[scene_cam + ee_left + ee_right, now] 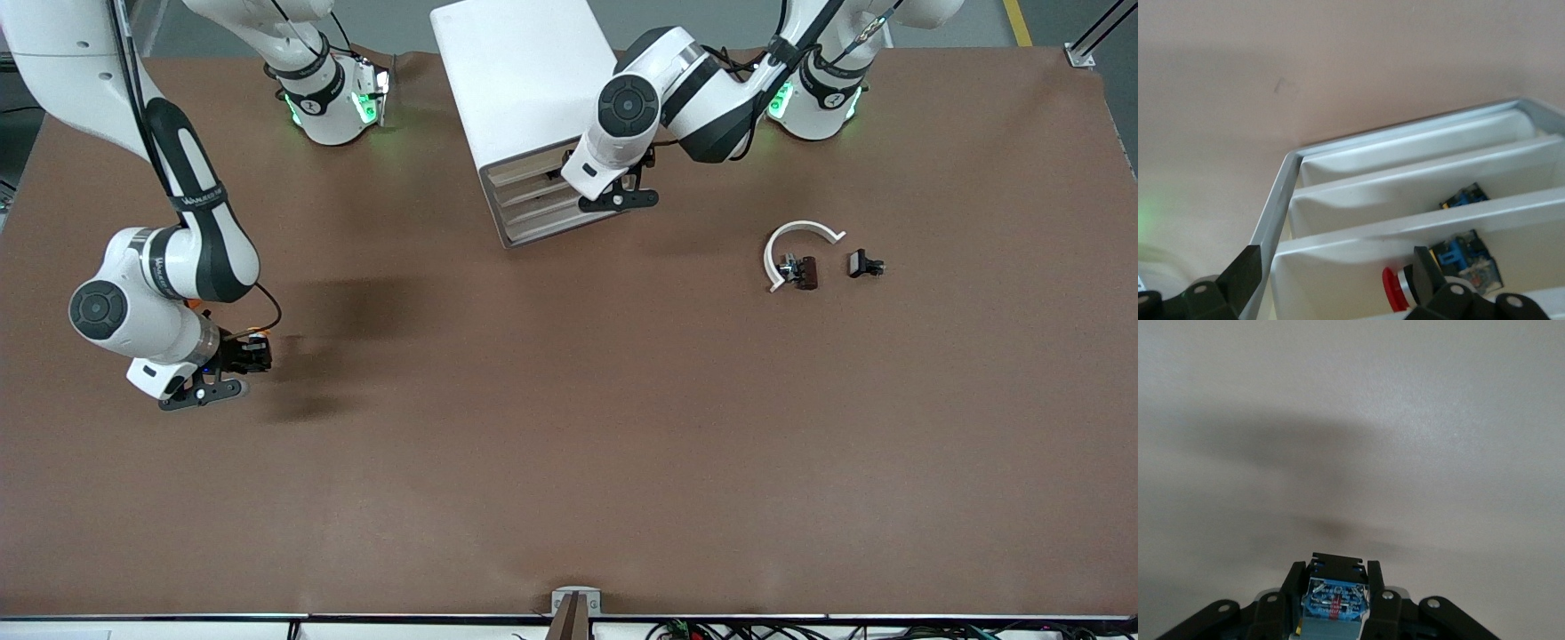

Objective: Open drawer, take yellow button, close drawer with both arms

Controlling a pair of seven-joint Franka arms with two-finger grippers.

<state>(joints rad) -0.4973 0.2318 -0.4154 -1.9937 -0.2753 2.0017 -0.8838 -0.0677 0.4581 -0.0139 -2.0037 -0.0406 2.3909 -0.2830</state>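
Right gripper point(253, 354) clasping button point(1335, 600); drawer point(1405, 220) contents seemingly blue parts point(1463, 198).

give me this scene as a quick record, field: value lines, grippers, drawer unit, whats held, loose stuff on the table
left gripper: open, at the drawer unit's front
right gripper: shut on the button, over bare table toward the right arm's end
drawer unit: white, between the arm bases; drawers seen open-topped from the left wrist
drawer contents: blue parts, a red-capped part
loose items: white curved piece beside two small dark parts, toward the left arm's end
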